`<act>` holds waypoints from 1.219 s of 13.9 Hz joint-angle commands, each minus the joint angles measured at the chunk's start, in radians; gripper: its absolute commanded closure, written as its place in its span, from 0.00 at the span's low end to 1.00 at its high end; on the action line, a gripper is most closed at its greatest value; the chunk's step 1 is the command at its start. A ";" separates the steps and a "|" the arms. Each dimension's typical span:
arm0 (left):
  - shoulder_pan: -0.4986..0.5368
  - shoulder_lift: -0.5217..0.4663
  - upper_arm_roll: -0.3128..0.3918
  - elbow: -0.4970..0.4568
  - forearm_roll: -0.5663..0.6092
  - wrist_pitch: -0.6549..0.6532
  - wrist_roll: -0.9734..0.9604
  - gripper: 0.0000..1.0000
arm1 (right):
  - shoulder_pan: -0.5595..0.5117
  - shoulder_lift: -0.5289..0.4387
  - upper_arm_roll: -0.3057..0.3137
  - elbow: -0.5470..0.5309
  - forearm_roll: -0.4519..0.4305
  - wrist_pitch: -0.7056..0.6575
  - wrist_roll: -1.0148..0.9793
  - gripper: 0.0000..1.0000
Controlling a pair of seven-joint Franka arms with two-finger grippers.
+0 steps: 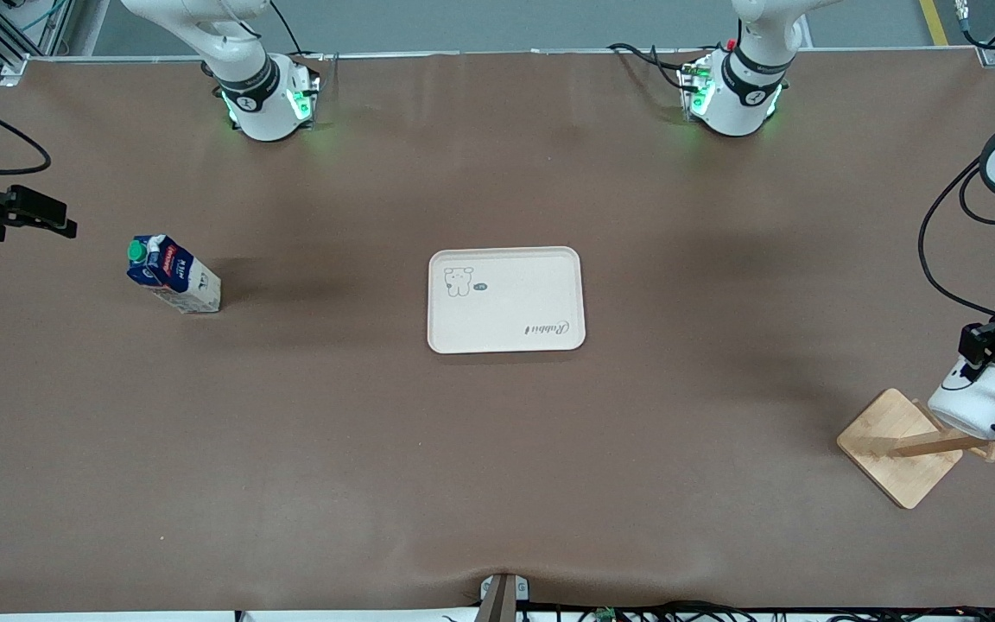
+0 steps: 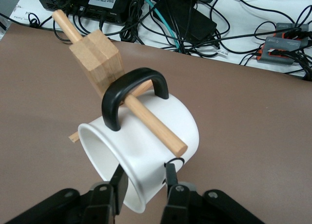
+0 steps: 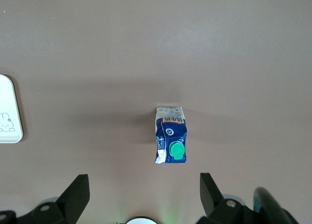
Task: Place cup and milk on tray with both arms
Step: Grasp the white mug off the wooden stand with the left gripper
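The cup (image 1: 972, 402) hangs by its black handle on a peg of the wooden rack (image 1: 895, 445) at the left arm's end of the table. My left gripper (image 1: 991, 356) is closing on the cup's wall. In the left wrist view one of the fingers (image 2: 117, 185) is inside the cup (image 2: 161, 131) and the other is outside, with the gripper (image 2: 145, 174) at the rim. The milk (image 1: 174, 275) stands at the right arm's end. My right gripper (image 1: 61, 223) hovers open beside it; in the right wrist view (image 3: 144, 179) the milk (image 3: 170, 135) is below. The tray (image 1: 506, 300) lies at mid-table.
The rack's peg (image 2: 156, 126) passes through the cup's handle, and its post (image 2: 97, 58) rises beside the cup. Cables and black boxes (image 2: 185, 19) lie past the table's edge near the rack. A corner of the tray (image 3: 9, 112) shows in the right wrist view.
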 commanded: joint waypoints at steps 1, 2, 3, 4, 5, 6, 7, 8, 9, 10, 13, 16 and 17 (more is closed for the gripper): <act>0.008 0.013 -0.007 0.016 -0.028 0.004 0.033 0.74 | -0.001 -0.001 0.002 0.013 0.004 -0.016 0.005 0.00; 0.006 0.015 -0.007 0.016 -0.028 0.004 0.033 0.79 | -0.001 -0.001 0.002 0.013 0.004 -0.016 0.005 0.00; 0.004 0.013 -0.007 0.016 -0.028 0.004 0.033 0.84 | -0.001 -0.001 0.002 0.013 0.004 -0.016 0.005 0.00; 0.004 0.013 -0.010 0.016 -0.028 0.002 0.035 0.89 | -0.001 -0.001 0.002 0.013 0.004 -0.016 0.005 0.00; 0.001 0.013 -0.012 0.017 -0.028 0.002 0.035 0.93 | -0.001 -0.001 0.002 0.013 0.004 -0.016 0.003 0.00; -0.002 0.012 -0.013 0.017 -0.027 0.002 0.035 0.96 | -0.001 -0.001 0.002 0.013 0.004 -0.016 0.003 0.00; -0.005 0.012 -0.015 0.019 -0.027 0.002 0.035 1.00 | -0.001 -0.001 0.002 0.013 0.004 -0.016 0.005 0.00; -0.006 0.010 -0.025 0.024 -0.025 -0.002 0.038 1.00 | -0.001 -0.001 0.002 0.013 0.004 -0.016 0.003 0.00; -0.006 0.006 -0.032 0.025 -0.025 -0.007 0.039 1.00 | -0.001 -0.001 0.004 0.013 0.002 -0.016 0.003 0.00; -0.006 0.000 -0.033 0.024 -0.025 -0.016 0.041 1.00 | -0.001 -0.001 0.004 0.013 0.004 -0.016 0.003 0.00; -0.003 -0.022 -0.033 0.024 -0.025 -0.065 0.102 1.00 | -0.001 -0.001 0.004 0.013 0.004 -0.016 0.003 0.00; -0.003 -0.062 -0.035 0.024 -0.025 -0.143 0.104 1.00 | -0.001 -0.001 0.002 0.013 0.004 -0.016 0.003 0.00; -0.003 -0.074 -0.036 0.027 -0.025 -0.169 0.104 1.00 | -0.001 -0.001 0.004 0.013 0.004 -0.016 0.003 0.00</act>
